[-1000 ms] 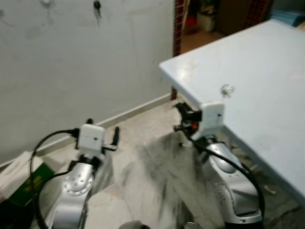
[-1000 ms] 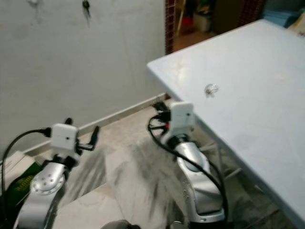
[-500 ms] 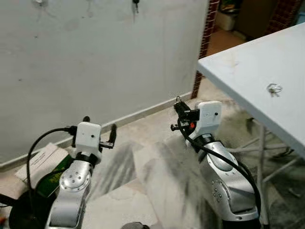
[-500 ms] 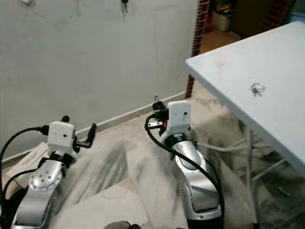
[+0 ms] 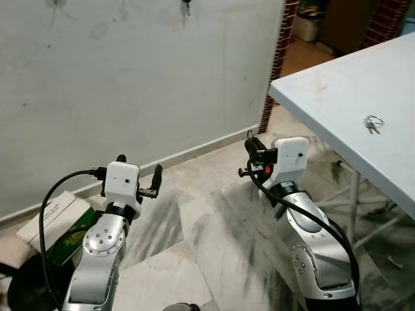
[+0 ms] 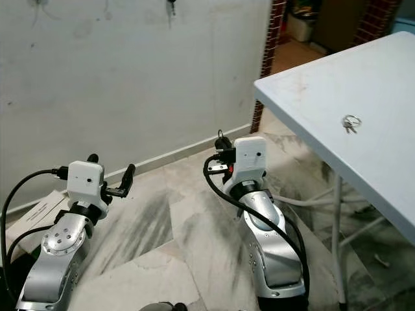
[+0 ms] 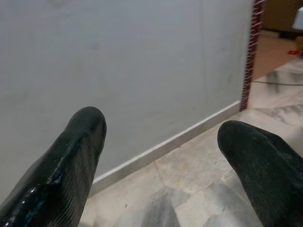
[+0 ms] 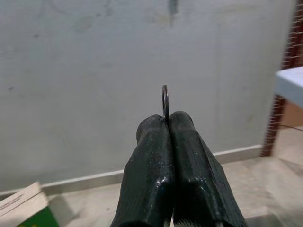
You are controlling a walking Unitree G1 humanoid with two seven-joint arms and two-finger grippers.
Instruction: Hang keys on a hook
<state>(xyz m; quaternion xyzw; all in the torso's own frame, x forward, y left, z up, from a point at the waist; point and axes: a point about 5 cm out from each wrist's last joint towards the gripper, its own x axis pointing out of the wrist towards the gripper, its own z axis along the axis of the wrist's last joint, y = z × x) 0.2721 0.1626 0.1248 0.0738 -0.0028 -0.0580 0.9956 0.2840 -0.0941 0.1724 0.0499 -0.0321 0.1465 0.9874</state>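
My right gripper (image 8: 165,124) is shut on a thin metal key ring (image 8: 164,98), whose loop pokes out above the fingertips. In the eye views this gripper (image 5: 250,143) is held over the floor, pointing at the grey wall (image 5: 142,84). High on that wall hangs a small dark item on a hook (image 5: 187,6), also seen as a dark hook mark (image 8: 173,6) straight ahead of the ring. My left gripper (image 5: 138,168) is open and holds nothing, its fingers (image 7: 71,156) wide apart facing the wall's skirting. A second bunch of keys (image 5: 373,123) lies on the white table (image 5: 324,91).
The table's corner juts in at the right, with its legs (image 5: 353,207) beside my right arm. A red brick door edge (image 5: 275,58) ends the wall. A white and green box (image 5: 55,223) and a black round base (image 5: 26,291) lie on the marble floor at the left.
The whole view has swung left toward the wall, so the table now sits further right. The right gripper stays shut on the ring and the left gripper stays open.
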